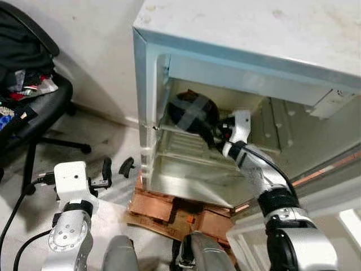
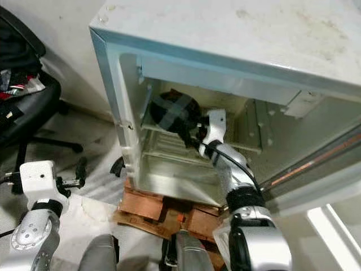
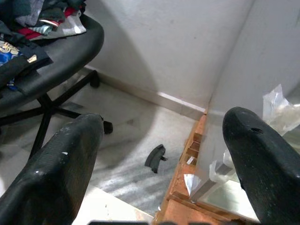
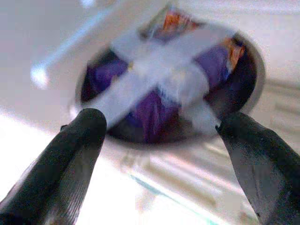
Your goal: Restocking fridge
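1. fridge [image 1: 248, 39]: small, white, door open; it sits on a stack of wooden boards [image 1: 169, 206]. the upper shelf [image 2: 248, 148] carries one item only, and the lower compartment floor [image 1: 192, 180] shows bare white.
2. task item: a round dark container [image 1: 190, 113] on the left end of the upper shelf, close to the fridge's left wall. two strips of pale tape cross over its face in an x. in the right wrist view the container [image 4: 168, 79] shows purple contents with a patch of orange print near its far rim; the view is blurred, so the print cannot be read.
3. right gripper [image 4: 161, 140]: inside the fridge, just in front of the container. its two black fingers [image 4: 70, 159] are spread wide, one to each side of the container, and nothing is held. whether the tips touch the container cannot be told.
4. left gripper [image 3: 161, 154]: low, outside the fridge to its left, over the floor [image 3: 126, 164]. fingers wide apart, empty.
5. surroundings: a black office chair [image 1: 34, 107] with clothes piled on the seat stands well to the left; a small black curved piece [image 3: 154, 158] lies on the floor near the boards.
6. limits: the back of the upper shelf behind the container is in shadow. the fridge's right side is cut off by the frame edge.
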### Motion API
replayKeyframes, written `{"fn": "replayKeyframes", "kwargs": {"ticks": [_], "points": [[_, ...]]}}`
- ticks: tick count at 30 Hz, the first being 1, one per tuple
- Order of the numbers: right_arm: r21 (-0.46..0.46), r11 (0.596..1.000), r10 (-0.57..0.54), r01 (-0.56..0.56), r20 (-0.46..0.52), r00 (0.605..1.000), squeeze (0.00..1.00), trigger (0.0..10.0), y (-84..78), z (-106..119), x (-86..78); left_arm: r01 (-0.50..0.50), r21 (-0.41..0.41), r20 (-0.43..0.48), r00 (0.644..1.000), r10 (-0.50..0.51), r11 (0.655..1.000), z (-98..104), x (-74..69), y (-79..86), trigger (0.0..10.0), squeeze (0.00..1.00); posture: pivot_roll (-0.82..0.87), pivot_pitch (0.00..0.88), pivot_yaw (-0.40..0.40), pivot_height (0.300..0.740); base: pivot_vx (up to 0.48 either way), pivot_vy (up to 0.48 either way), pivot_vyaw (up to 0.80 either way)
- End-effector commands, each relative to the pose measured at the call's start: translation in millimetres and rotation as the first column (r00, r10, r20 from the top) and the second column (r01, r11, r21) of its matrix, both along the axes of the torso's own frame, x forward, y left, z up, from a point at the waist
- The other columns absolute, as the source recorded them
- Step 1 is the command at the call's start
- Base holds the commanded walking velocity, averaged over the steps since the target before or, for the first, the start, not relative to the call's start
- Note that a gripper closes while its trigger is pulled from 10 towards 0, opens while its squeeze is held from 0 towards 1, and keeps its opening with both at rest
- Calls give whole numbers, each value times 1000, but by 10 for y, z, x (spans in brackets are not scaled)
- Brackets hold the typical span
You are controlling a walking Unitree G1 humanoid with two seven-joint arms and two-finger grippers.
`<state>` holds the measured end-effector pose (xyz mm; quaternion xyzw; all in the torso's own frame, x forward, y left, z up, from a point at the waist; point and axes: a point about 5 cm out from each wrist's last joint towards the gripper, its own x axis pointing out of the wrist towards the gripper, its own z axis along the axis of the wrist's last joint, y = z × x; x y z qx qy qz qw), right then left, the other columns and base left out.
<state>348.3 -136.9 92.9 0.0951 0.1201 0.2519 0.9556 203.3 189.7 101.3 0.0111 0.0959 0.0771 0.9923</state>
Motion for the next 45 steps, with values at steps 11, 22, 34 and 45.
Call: {"fn": "replayKeyframes", "kwargs": {"ticks": [11, 22, 34, 45], "points": [[-203, 923, 336, -327, 10, 942, 1000, 10000, -222, 94, -133, 11, 4, 2, 1000, -11, 1000, 2, -43, -1, 10000, 0, 209, 152, -107, 740, 0, 0, 0], [-221, 787, 568, -577, -108, 816, 1000, 10000, 101, -156, -296, 25, 1, 0, 1000, -25, 1000, 13, -85, -40, 10000, 0, 219, 173, -119, 740, 0, 0, 0], [-266, 784, 554, -560, -108, 826, 1000, 10000, 548, -101, -106, -6, -5, -21, 1000, 6, 1000, -13, -230, -69, 10000, 0, 225, 208, -165, 740, 0, 0, 0], [-323, 783, 512, -531, -148, 846, 1000, 10000, 614, -102, -42, -16, -14, -38, 999, 15, 1000, -42, -298, -106, 10000, 0, 224, 224, -181, 740, 0, 0, 0]]}}
